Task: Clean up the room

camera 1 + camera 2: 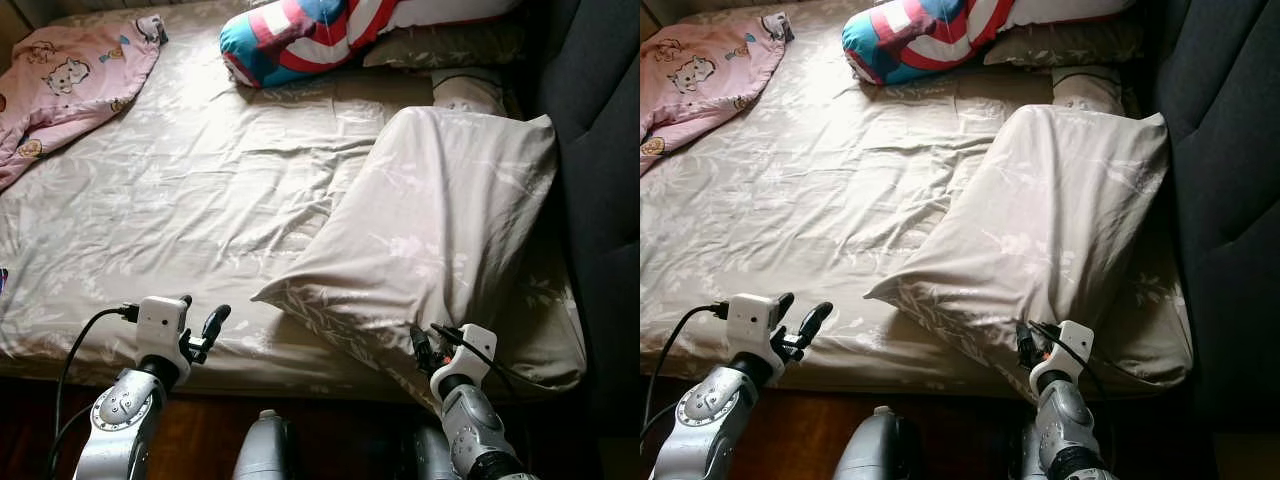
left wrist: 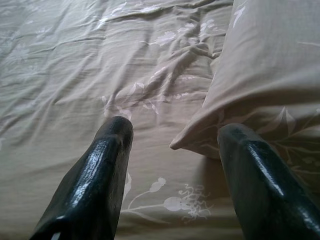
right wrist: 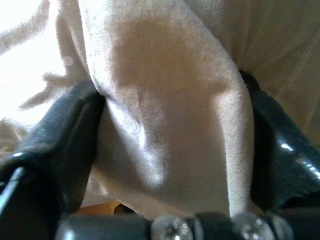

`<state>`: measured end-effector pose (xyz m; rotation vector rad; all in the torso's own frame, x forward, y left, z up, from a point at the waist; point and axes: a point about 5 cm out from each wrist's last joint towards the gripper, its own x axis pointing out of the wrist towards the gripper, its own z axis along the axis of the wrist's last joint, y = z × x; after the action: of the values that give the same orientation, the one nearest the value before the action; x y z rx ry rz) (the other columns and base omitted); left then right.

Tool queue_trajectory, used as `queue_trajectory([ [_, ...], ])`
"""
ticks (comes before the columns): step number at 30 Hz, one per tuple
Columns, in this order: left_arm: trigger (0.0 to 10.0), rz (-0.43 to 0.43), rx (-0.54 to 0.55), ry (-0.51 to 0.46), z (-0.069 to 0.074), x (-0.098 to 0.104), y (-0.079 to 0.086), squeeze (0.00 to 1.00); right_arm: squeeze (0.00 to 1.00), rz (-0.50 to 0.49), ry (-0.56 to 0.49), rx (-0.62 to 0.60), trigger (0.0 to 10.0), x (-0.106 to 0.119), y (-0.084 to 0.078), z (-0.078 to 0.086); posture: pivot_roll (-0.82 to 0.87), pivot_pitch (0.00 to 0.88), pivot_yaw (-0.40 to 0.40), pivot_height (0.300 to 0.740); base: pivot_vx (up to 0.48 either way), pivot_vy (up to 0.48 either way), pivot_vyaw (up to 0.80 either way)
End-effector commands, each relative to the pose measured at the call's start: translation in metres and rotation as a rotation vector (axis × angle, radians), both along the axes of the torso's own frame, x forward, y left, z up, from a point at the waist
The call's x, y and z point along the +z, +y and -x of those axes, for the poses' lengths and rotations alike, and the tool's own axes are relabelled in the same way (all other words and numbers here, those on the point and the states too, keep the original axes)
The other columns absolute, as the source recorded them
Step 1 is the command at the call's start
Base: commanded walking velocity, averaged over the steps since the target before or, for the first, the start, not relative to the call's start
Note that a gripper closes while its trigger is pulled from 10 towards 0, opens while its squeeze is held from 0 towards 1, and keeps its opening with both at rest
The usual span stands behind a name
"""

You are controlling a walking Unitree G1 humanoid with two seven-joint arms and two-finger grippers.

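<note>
Right hand point(image 3: 165, 150): open around near edge of the pillow point(image 1: 440, 230), fabric bunched between both fingers.
Left hand point(image 1: 200, 325): fingers spread wide, hovering over bed point(image 1: 180, 200) sheet, beside pillow's near corner.
Pillow: lies tilted on bed's right side.
Far: pink blanket point(image 1: 70, 80) left, striped cushion point(image 1: 300, 35) at head.
</note>
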<state>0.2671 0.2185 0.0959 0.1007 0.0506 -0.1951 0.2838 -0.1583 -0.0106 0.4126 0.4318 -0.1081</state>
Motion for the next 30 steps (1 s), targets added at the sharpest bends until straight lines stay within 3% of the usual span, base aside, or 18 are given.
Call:
queue_trajectory([
  [1,10.0,-0.029,0.011,0.036,0.005,-0.005,0.006,0.00,0.00,-0.028,0.132,0.058,0.0,-0.025,0.019,0.025,0.16,0.351,0.139,0.658,0.000,0.000,0.00],
  [17,10.0,-0.035,0.014,0.049,0.004,-0.007,0.007,0.00,0.00,-0.034,0.141,0.051,0.0,-0.032,0.020,0.036,0.15,0.338,0.141,0.658,0.000,0.000,0.00],
  [30,10.0,-0.026,0.004,0.068,-0.002,-0.015,0.002,0.00,0.00,0.007,0.140,0.005,0.0,-0.037,0.009,0.045,0.09,0.269,0.125,0.658,0.000,0.000,0.00],
])
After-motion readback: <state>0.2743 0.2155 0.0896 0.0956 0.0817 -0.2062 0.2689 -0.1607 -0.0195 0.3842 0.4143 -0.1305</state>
